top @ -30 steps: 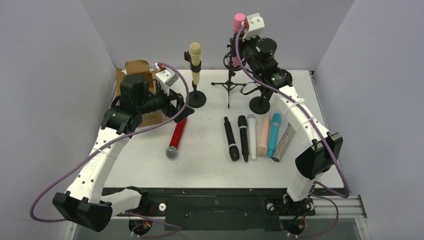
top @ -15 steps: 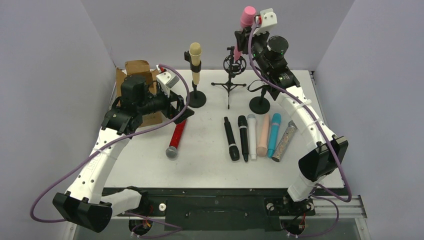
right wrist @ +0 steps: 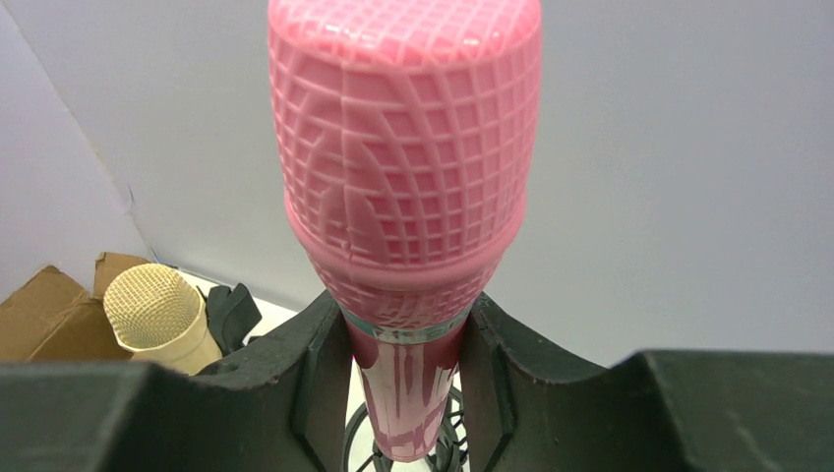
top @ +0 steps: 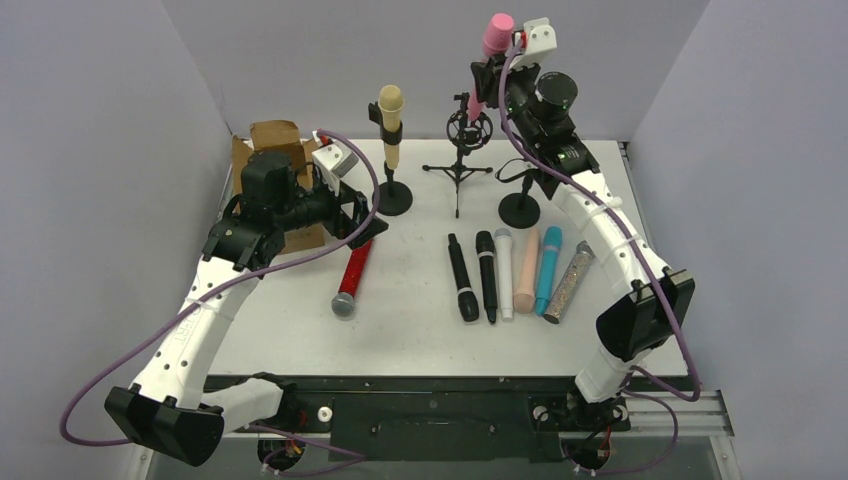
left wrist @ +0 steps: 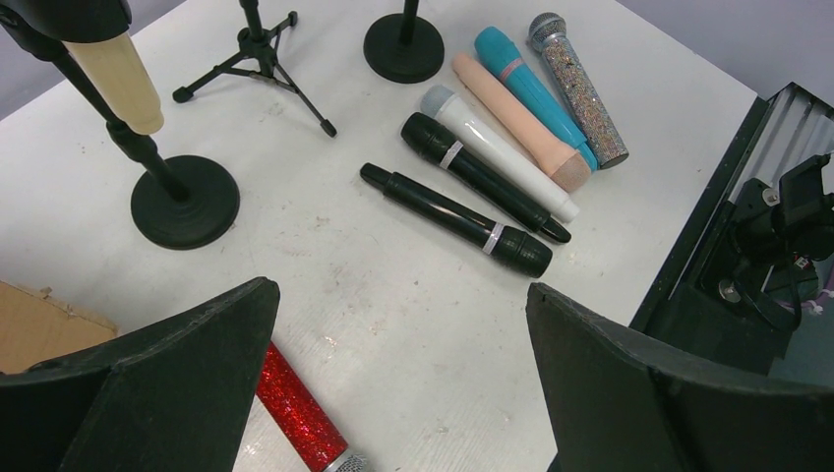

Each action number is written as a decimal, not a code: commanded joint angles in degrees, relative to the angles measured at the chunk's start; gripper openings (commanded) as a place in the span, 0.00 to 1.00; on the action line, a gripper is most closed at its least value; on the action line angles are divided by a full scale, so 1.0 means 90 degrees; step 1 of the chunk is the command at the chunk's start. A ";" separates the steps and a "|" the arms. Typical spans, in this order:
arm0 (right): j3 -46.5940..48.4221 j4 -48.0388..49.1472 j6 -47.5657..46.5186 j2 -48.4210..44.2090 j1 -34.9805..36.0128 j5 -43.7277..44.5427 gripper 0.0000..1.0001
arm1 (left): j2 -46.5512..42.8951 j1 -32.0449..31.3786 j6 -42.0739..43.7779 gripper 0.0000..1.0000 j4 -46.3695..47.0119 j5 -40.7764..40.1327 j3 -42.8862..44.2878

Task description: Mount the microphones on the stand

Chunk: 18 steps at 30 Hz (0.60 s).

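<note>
Pink microphone (right wrist: 405, 177) is clamped upright in the right gripper (right wrist: 405, 339) above the tripod stand's clip (top: 467, 128), probably lined up so the handle can be dropped in. Left gripper (left wrist: 403, 393) is held wide apart over the red microphone (top: 353, 272).

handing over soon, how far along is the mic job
Done: cream-yellow microphone clipped in the black round-based stand. In hand: the right gripper clamps the pink mesh-headed microphone above the black tripod stand. Left: the red glitter microphone by the open left gripper, and the row of six microphones lying flat.
</note>
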 commanded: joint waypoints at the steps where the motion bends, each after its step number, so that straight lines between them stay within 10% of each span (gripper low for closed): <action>1: -0.0064 0.0348 0.0048 0.0089 -0.0002 -0.0122 0.00 | -0.0099 0.0032 0.0036 0.96 0.0222 0.0004 -0.0004; 18: -0.0281 0.0283 -0.0301 0.0580 0.0024 0.0025 0.00 | -0.0062 0.0032 -0.0021 0.96 0.0329 -0.0069 0.0054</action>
